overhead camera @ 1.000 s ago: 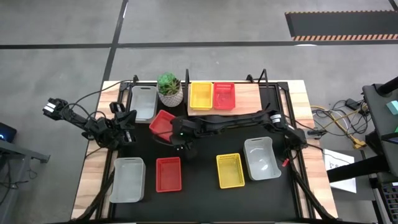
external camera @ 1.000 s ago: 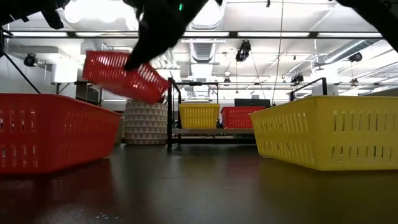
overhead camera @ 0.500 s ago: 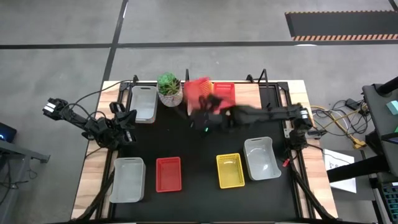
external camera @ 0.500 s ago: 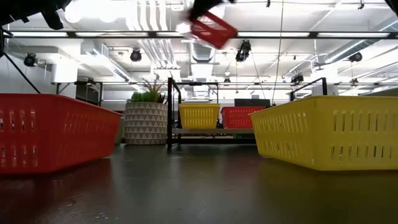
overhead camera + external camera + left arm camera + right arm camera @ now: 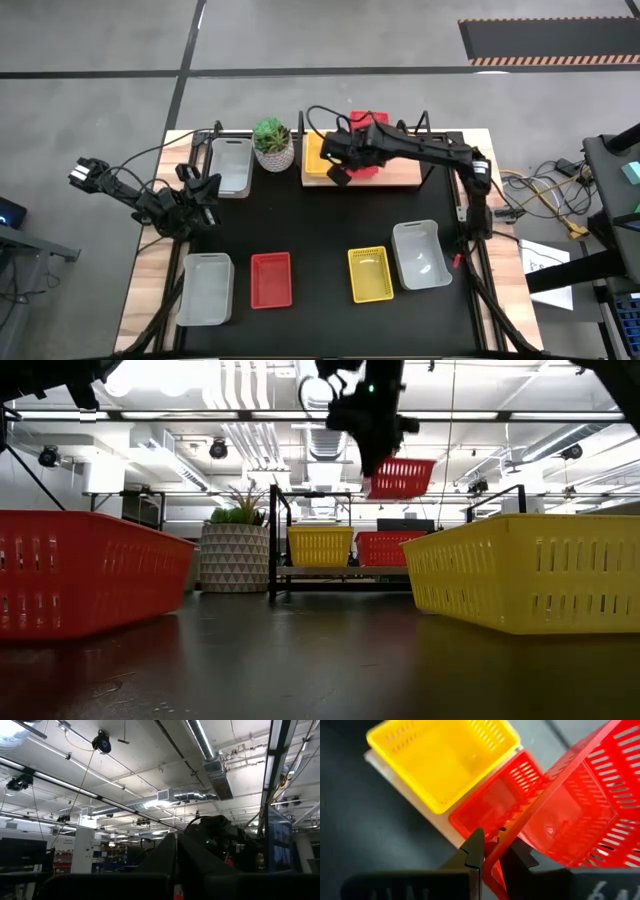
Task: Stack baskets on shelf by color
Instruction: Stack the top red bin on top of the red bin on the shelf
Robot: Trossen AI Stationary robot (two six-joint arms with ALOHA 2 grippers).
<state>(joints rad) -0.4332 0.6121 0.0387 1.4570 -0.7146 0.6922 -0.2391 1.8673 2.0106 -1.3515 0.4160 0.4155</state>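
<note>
Right claw (image 5: pixel 492 854) clenched on red basket's (image 5: pixel 580 815) rim (held tilted), shelf's (image 5: pixel 405 172) red basket (image 5: pixel 495 802) just below.

ceiling ducts (image 5: pixel 210 767), strip lights (image 5: pixel 50 780), dark arm (image 5: pixel 220 832)

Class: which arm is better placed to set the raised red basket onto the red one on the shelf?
Right: its hand grips the raised red basket above the shelf's red basket.

Grey concrete floor (image 5: pixel 100 50) surrounds the bench; a striped black mat (image 5: pixel 545 40) lies at one o'clock. Overhead, ducts (image 5: pixel 240 435) and strip lights (image 5: pixel 440 415) cross the ceiling.
</note>
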